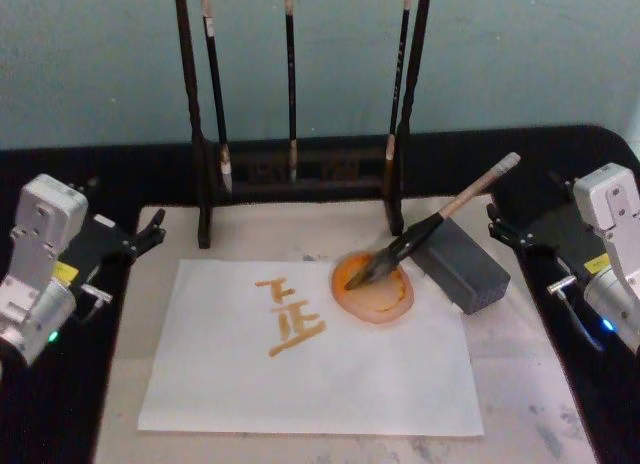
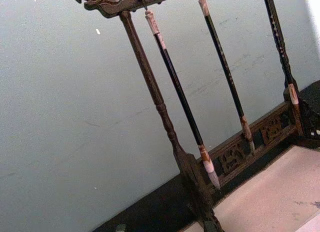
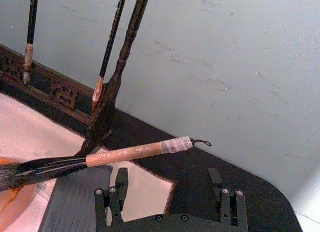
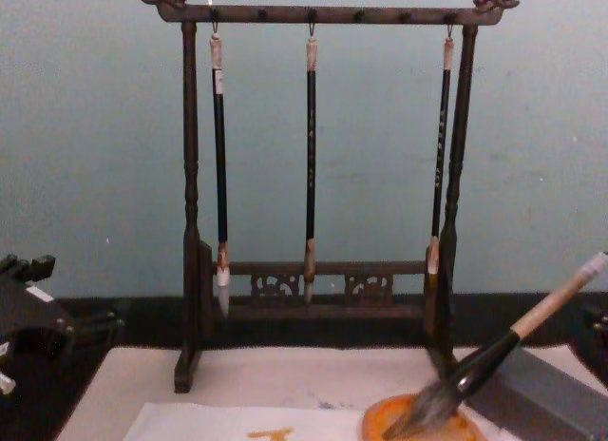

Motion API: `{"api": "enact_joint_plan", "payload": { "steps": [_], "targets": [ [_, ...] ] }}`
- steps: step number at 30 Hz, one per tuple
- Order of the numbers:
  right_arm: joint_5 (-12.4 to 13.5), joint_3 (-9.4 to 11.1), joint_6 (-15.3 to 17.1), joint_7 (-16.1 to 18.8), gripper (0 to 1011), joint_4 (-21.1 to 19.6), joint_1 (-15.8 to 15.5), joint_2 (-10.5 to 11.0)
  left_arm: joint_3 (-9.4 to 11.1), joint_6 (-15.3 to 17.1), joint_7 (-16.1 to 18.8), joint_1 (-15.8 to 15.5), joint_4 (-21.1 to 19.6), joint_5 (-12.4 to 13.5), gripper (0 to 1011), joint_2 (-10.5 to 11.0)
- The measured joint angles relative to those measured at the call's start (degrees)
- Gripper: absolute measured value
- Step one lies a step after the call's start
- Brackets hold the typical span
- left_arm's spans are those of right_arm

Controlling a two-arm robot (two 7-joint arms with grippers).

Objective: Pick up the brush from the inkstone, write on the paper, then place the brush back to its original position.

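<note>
Though near right tool (image 1: 497, 224), brush (image 1: 440, 218) apart

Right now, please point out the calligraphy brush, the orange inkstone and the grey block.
calligraphy brush (image 1: 480, 187): head view, on the pale tan handle.
orange inkstone (image 1: 388, 302): head view, on the near part of the dish.
grey block (image 1: 465, 261): head view, on its top face.

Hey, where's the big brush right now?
In the head view, the brush lies right of centre, bristles in the inkstone, handle propped on the grey block.
</note>
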Motion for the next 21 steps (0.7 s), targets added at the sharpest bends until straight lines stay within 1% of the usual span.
{"api": "enact_joint_plan", "payload": {
  "steps": [21],
  "targets": [
    [0.0,0.0,0.0,0.0,1000,0.0,0.0,0.0,0.0,0.0,0.0,0.0,0.0,0.0,1010,0.0]
  ]
}}
